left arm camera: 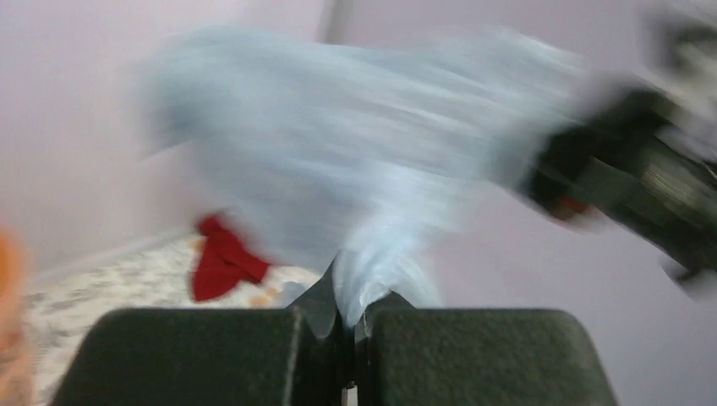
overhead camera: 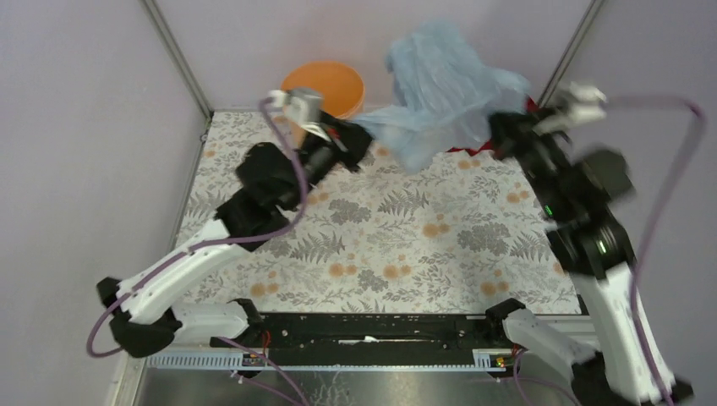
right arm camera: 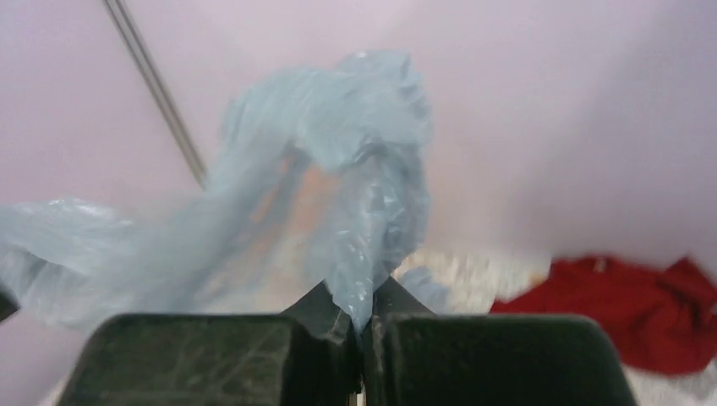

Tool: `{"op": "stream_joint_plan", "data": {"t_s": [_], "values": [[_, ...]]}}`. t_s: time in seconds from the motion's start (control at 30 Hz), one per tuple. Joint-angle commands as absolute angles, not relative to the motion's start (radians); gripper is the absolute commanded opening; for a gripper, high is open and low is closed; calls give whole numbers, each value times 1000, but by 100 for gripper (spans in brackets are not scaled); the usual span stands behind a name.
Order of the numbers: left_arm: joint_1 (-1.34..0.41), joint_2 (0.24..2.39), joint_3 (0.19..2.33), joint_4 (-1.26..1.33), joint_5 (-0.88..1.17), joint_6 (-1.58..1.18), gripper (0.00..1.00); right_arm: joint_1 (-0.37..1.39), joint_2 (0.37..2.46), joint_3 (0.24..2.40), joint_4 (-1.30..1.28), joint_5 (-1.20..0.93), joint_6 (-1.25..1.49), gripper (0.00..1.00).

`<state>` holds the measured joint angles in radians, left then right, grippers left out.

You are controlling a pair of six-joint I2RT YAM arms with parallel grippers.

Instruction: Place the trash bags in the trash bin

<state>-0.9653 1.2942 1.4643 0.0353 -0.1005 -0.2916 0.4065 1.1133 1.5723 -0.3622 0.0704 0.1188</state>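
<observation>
Top view: the trash bag (overhead camera: 448,80) is held aloft, just right of the trash bin (overhead camera: 324,85) and not yet over it. It should be carried left above the rim, gathered, then lowered before release (light film may drift).

Left wrist: the left gripper (left arm camera: 347,320) is clamped on a bag corner; the view is blurred.

Right wrist: the right gripper (right arm camera: 363,320) is pinched shut on film.

No writing can be read.

Wht/blk arms (overhead camera: 182,269), purple cables (overhead camera: 293,161), green LEDs (overhead camera: 602,247)
</observation>
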Motion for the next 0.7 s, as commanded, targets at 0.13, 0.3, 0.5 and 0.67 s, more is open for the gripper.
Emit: {"op": "stream_joint_plan", "data": {"t_s": [0.13,0.3,0.5,0.67], "values": [[-703,1466,937,-172,-148,-681,0,418,1190,858,-363,39,311,0],[-656,1459,1070,-91,-16,-645,0,420,1172,991,-301,25,291,0],[-653,1638,1970,-306,201,-522,0,421,1411,1855,-646,140,137,0],[-882,1349,1756,48,88,-205,0,423,1155,1776,-388,16,82,0]]}}
